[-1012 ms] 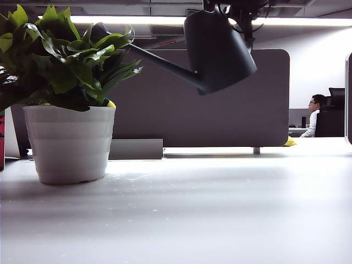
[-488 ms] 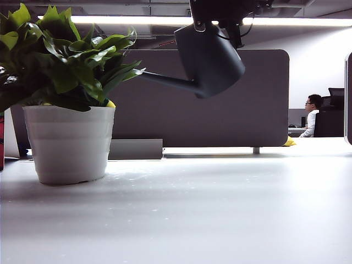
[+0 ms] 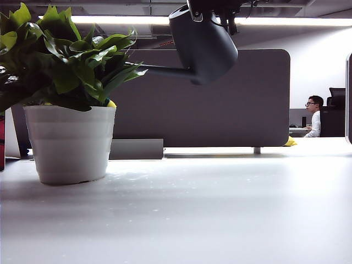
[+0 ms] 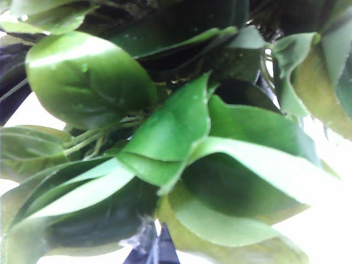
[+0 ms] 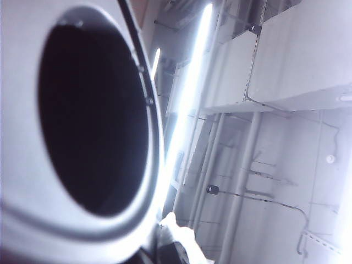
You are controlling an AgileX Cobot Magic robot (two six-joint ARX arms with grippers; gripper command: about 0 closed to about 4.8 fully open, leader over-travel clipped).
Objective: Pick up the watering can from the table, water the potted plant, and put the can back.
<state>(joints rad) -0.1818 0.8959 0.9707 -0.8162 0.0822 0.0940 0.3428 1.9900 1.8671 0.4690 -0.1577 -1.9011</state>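
**Watering can held high beside the plant, spout reaching into the leaves**

At the left of the exterior view the potted plant [image 3: 69, 99] stands on the table [image 3: 209, 214], its white ribbed pot near the front edge of the scene and its broad green leaves spreading up and to the right. A sliver of something red shows at the far left edge, cut off by the frame.

The left gripper [image 4: 151, 250] appears only as a dark tip in the left wrist view, pressed in close among the leaves, which fill that picture; its jaws are closed on nothing.

Right of the plant, the watering can [image 3: 203, 47] hangs in the air well above the table, tilted, with its thin spout lying nearly level and its tip lost among the foliage. The right gripper [image 3: 214, 8] sits at the can's top, mostly cut off by the frame; its jaws are closed on the can. The right wrist view looks straight at the can's dark round mouth [image 5: 91, 110].

Behind stands a grey partition [image 3: 220, 99], and at the far right a seated man [image 3: 314, 116] in glasses. No readable writing shows anywhere.
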